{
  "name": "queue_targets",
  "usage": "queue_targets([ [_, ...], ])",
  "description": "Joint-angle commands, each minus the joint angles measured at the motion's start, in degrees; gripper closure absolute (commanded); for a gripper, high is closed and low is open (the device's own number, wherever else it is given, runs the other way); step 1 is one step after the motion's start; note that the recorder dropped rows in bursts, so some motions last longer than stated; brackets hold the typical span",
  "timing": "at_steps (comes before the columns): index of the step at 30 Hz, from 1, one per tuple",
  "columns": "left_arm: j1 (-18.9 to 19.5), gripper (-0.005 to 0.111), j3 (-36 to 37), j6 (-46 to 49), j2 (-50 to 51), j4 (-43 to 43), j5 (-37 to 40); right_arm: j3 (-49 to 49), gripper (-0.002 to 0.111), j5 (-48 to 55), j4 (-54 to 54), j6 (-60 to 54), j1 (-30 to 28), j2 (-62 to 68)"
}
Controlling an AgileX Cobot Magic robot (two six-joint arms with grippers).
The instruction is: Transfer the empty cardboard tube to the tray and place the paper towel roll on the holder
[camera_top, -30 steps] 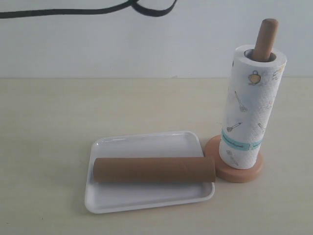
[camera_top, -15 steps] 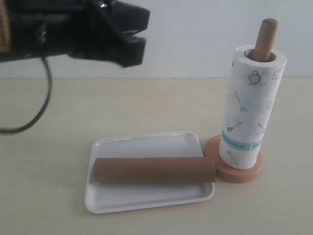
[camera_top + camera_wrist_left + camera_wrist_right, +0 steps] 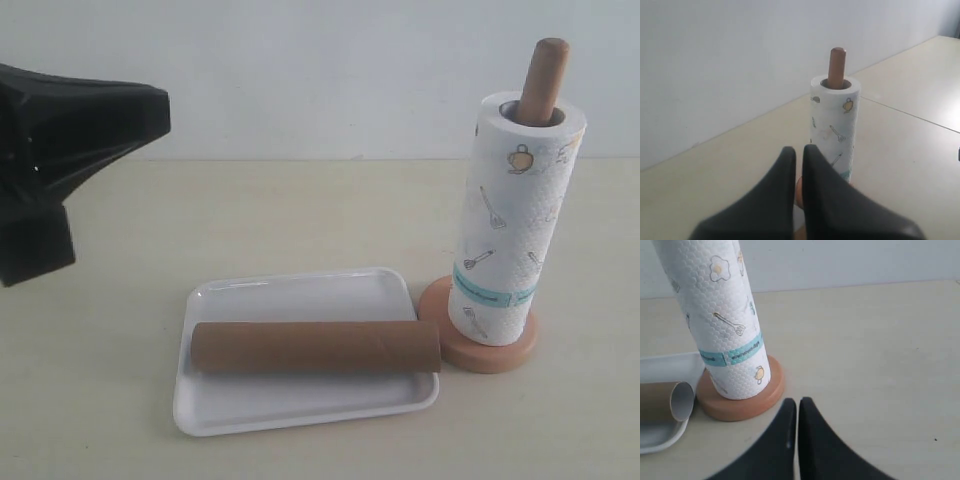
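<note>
No legible txt, brand or nr. is found. Marks are seen on the teal band (image 3: 732, 354) of the paper towel roll (image 3: 715, 310), but too small/blurred to be read.

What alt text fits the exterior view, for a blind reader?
A long brown cardboard tube lies in a shallow white rectangular tray; right of it, a white printed paper towel roll stands on a tan wooden rod holder. A black robot arm part fills the left edge.
</note>
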Motion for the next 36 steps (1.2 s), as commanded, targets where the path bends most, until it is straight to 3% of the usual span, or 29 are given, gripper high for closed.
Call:
queue_targets([
  [1,-0.12,0.102,0.31,-0.08,-1.81,-0.62,-0.83,-0.03,0.107,-0.73,-0.07,0.22,-0.10,-0.26],
  [5,0.11,0.102,0.31,-0.08,-1.81,-0.62,-0.83,-0.03,0.107,-0.73,-0.07,0.22,-0.10,-0.26],
  [8,3.37,0.102,0.31,-1.14,-4.06,-1.22,-0.83,-0.03,0.107,-0.73,-0.07,0.22,-0.10,-0.26],
  [11,10.92,0.102,0.31,-16.88,-9.53,-10.63,-0.83,-0.03,0.107,-0.73,-0.07,0.22,-0.10,-0.26],
  [15,19.12,0.102,2.52,-28.67,-15.47,-15.03,-0.12,-0.03,0.107,-0.73,-0.07,0.22,-0.10,-0.26],
  [18,28.34,0.102,8.83,-41.45,-24.40,-21.41,0.87,-0.03,0.107,-0.73,-0.07,0.22,-0.10,-0.26],
  [21,34.23,0.102,14.56,-49.85,-30.96,-29.43,0.87,-0.03,0.107,-0.73,-0.07,0.22,-0.10,-0.26],
  [28,35.89,0.102,19.81,-58.50,-34.40,-39.03,0.87,-0.03,0.107,-0.73,-0.07,0.22,-0.10,-0.26],
  [36,35.89,0.102,20.36,-59.71,-34.29,-39.15,0.87,-0.03,0.107,-0.73,-0.07,0.22,-0.10,-0.26],
])
